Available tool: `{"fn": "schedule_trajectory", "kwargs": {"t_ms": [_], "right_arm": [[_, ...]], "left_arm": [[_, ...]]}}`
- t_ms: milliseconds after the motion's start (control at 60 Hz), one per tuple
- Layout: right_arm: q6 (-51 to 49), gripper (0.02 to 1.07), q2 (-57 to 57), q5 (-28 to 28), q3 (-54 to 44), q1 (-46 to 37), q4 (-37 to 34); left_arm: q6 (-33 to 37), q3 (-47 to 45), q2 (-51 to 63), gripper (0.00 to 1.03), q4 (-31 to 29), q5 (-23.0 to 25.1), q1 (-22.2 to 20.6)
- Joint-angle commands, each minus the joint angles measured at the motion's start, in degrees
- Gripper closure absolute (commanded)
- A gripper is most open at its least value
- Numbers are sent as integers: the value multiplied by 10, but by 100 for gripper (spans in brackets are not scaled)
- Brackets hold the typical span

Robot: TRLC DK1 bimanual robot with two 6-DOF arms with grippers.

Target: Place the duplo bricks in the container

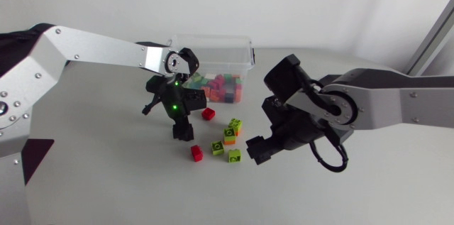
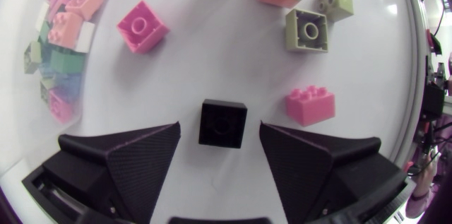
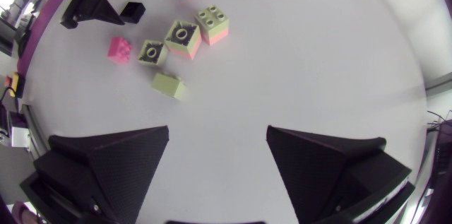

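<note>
At the left of the surface, the left fingers are held apart astride a black brick and neither is seen to touch it. This stance is judged to be set for a pinch from two sides. Just behind, the clear container is already piled with pink, red and green bricks. One red brick, a second red brick and several green bricks are scattered loose in the middle. Beside these, the right fingers are spread over bare surface with nothing between them, probably kept clear of the other arm.
</note>
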Motion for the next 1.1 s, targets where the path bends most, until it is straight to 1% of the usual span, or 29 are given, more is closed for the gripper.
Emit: {"fn": "schedule_trajectory", "kwargs": {"t_ms": [0,67,150,167,200,267,283,433,567,700,833,917,1083], "right_arm": [[18,7,9,4,15,4,-8],[18,7,9,5,15,4,-5],[18,7,11,5,15,6,-2],[17,7,12,5,15,7,-2],[18,7,14,5,15,8,0],[19,7,19,5,16,13,1],[19,7,21,5,17,14,1],[32,7,47,5,36,32,-2],[47,7,89,5,64,53,-12],[67,7,133,11,93,55,-22],[81,9,162,11,116,54,-26],[88,10,176,7,136,53,-44],[110,12,206,-1,181,54,-70]], "left_arm": [[19,3,27,43,3,6,1],[19,3,35,47,6,6,4],[18,2,42,49,11,6,6],[17,3,43,53,13,7,7],[15,3,45,54,13,8,7],[12,4,45,61,13,29,9],[10,4,43,62,13,32,9],[3,-16,2,62,20,58,16],[-8,-41,-65,62,31,91,25],[-24,-49,-110,62,37,124,36],[-50,-60,-155,62,62,156,48],[-67,-61,-180,62,79,179,54],[-104,-62,-211,61,124,194,58]]}}
